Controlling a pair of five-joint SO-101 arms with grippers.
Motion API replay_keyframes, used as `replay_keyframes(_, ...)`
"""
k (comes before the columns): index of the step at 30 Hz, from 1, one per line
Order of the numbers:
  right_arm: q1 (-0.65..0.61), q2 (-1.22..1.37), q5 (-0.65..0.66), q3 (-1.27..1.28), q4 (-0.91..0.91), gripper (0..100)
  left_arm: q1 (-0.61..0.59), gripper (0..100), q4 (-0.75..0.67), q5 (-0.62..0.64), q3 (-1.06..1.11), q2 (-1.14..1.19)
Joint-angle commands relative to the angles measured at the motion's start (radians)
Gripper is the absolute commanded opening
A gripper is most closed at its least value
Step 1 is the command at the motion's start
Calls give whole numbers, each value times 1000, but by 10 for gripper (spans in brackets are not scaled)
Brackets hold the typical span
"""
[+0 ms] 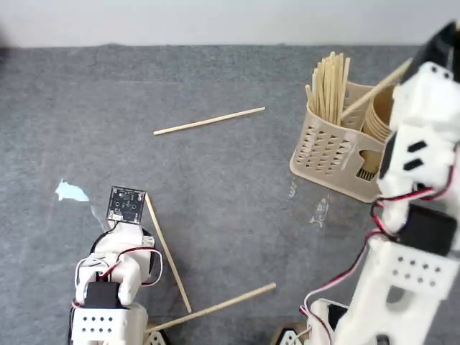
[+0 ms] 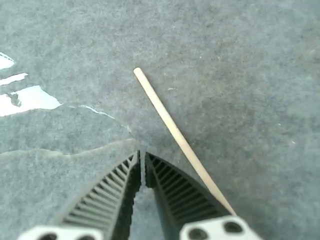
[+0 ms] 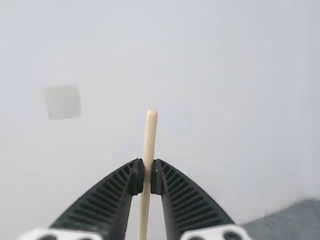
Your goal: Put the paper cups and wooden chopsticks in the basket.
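We are in the chopstick part of the job. Our right gripper [image 3: 143, 176] is clamped tight on the held chopstick [image 3: 149, 137], which stands up between the jaws toward a pale wall. From above, this stick slants across the top of the basket [image 1: 327, 154] at the far right of the grey mat [image 1: 237, 187]. Its lower end is near the bundle of chopsticks [image 1: 329, 85] standing in one compartment. We cannot tell whether that end is already below the rim. The paper cups [image 1: 378, 115] sit nested in the neighbouring compartment, so we judge the cup part done.

Our left gripper [image 2: 143, 161] is closed on nothing, its tips down at the mat just beside the nearest loose chopstick [image 2: 172, 131]. Two more lie on the mat: the far chopstick [image 1: 209, 121] toward the middle and the front chopstick [image 1: 213, 309] between the arm bases.

The next move, as we see it, belongs to the right arm. It should lower the stick's end in among the bundle, tip it steeper so it does not catch on the rim, then spread the jaws and let it drop. The left jaws must open and shift sideways to straddle their stick before closing. A thin round stick lying flat on soft cloth may roll away from the tips.
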Motion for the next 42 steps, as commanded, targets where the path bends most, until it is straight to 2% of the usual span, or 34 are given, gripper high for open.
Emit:
replay_keyframes(1, -15, 91, 43, -58, -136, 8, -2, 12, -15, -3, -5, -9)
replay_keyframes(5, -15, 194, 94, -58, -240, 8, -2, 12, -15, -3, -5, -9)
replay_keyframes(10, -44, 272, 155, -55, -217, 9, -2, 12, -15, -3, -7, -9)
replay_keyframes(16, -127, 272, 176, -58, -70, 23, -2, 12, -15, -3, -7, -9)
replay_keyframes(23, -151, 189, 176, -58, 122, 246, -2, 12, -15, -3, -7, -9)
replay_keyframes(28, -180, 76, 186, -58, 363, 243, -2, 12, -15, -3, -7, -9)
replay_keyframes(34, -277, -51, 295, -52, 656, 240, -2, 12, -15, -3, -7, -9)
replay_keyframes(37, -303, -94, 296, -52, 736, 240, -2, 12, -15, -3, -7, -9)
replay_keyframes(42, -300, -105, 295, -51, 765, 240, -2, 12, -15, -3, -7, -9)
